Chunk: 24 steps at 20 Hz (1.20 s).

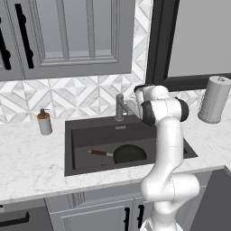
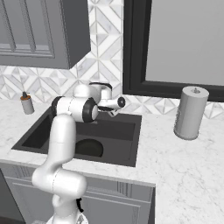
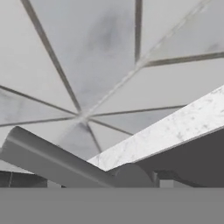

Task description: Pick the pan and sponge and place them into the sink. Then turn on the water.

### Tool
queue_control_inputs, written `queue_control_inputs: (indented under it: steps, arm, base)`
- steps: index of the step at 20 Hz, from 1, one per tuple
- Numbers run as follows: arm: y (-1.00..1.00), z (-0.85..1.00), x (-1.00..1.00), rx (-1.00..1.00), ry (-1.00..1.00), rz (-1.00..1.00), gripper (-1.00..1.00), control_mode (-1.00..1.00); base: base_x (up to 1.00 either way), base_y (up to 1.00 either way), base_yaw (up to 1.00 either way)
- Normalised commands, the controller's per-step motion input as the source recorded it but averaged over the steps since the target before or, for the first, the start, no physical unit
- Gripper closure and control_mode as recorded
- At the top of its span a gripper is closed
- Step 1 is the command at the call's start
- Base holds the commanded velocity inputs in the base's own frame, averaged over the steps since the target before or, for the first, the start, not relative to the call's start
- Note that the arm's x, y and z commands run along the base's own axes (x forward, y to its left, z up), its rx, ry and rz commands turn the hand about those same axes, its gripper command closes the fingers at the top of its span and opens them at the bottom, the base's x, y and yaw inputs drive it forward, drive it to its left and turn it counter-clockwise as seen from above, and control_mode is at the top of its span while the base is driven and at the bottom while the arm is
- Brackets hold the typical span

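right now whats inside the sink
The pan lies on the floor of the sink, its handle pointing left. No sponge or water can be made out; the arm covers the basin's right part, and the near wall hides the front strip.

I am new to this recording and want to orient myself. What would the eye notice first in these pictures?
First, the white arm rising in front of the counter, bent over the dark sink toward the grey faucet at its back edge. Next, the black pan lying in the basin, handle pointing left. A grey paper towel roll stands on the counter at right.
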Motion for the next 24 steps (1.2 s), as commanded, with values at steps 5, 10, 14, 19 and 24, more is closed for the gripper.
queue_control_inputs:
  steps: [5,10,14,19,24]
  arm:
    - [0.00,0.00,0.03,0.11,0.00,-0.04,1.00,-1.00]
    - [0.00,0.00,0.12,0.13,0.03,-0.14,1.00,-1.00]
    - [-0.06,0.00,0.16,0.08,0.12,-0.31,1.00,-1.00]
    - [-0.16,0.00,0.34,0.07,0.22,-0.28,1.00,-1.00]
    - [-0.17,0.00,0.51,0.16,0.27,-0.09,1.00,-1.00]
  base:
    - [0.00,0.00,0.00]
    - [0.00,0.00,0.00]
    - [0.00,0.00,0.00]
    - [0.00,0.00,0.00]
    - [0.00,0.00,0.00]
